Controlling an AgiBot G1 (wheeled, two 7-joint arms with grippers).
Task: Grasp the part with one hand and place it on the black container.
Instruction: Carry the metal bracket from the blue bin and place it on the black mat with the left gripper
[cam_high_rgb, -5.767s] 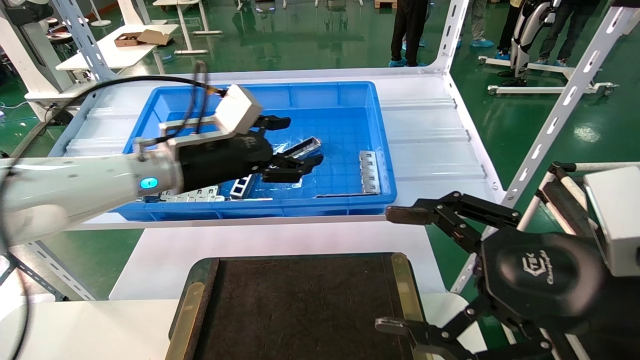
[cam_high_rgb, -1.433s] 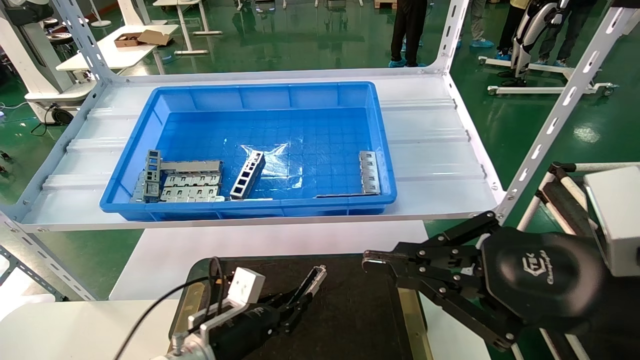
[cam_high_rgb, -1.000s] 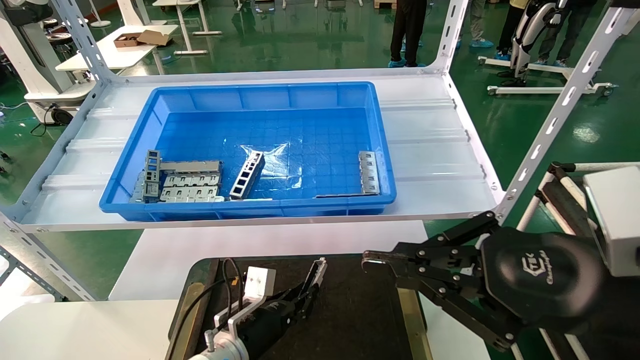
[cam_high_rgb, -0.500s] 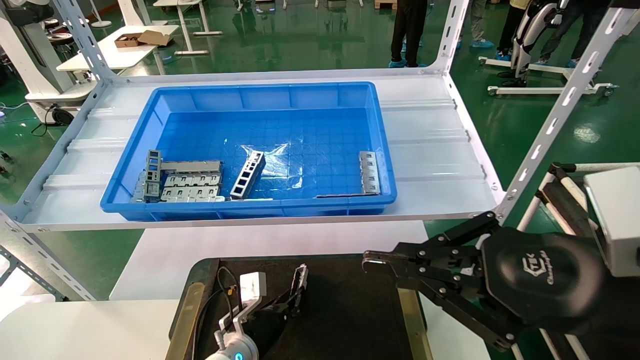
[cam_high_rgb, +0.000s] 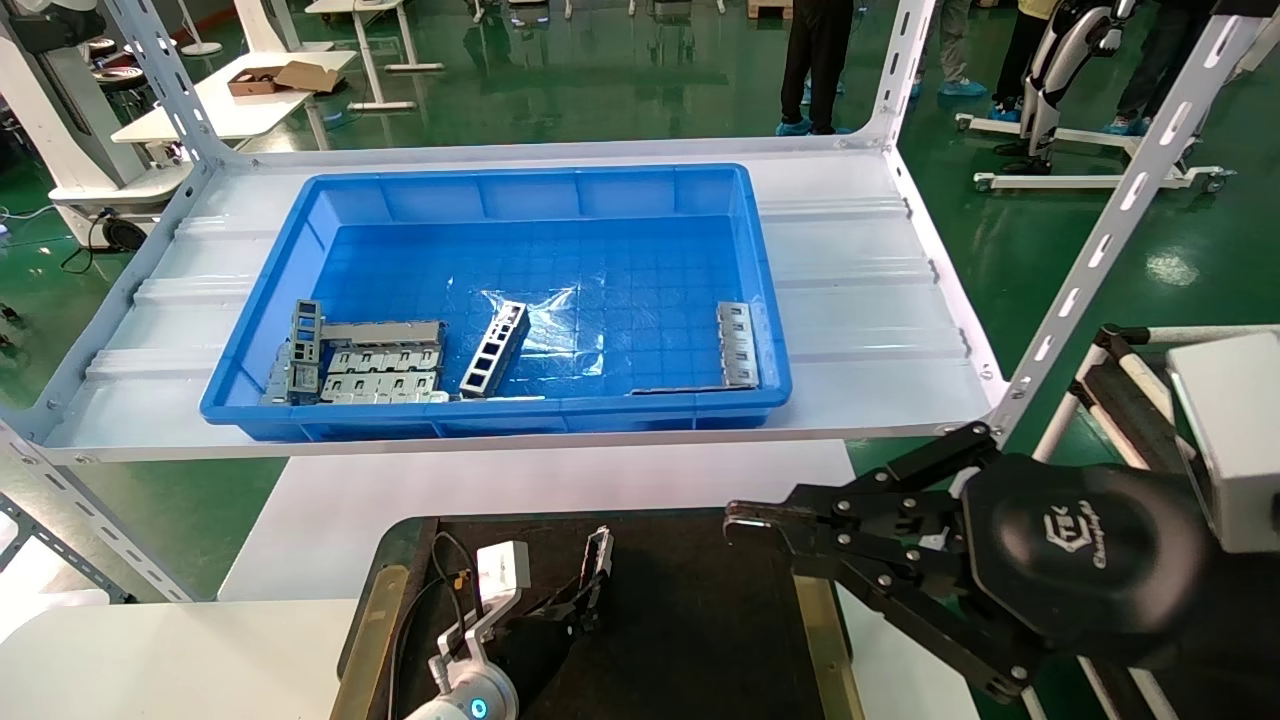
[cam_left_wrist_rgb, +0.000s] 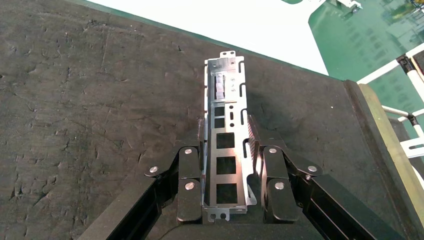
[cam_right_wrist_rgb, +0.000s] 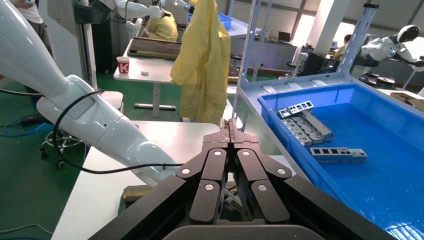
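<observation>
The left gripper (cam_left_wrist_rgb: 227, 172) grips the part (cam_left_wrist_rgb: 226, 137) low over the black container (cam_high_rgb: 700, 620), and the right gripper (cam_right_wrist_rgb: 230, 125) waits beside it, pinched closed.

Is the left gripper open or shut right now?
Shut: the left gripper has its fingers pressed on both sides of the part, over the black container.

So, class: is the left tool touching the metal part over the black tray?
Touching. In the left wrist view the left tool has its fingers pressed against both long edges of the part, above the black tray.
</observation>
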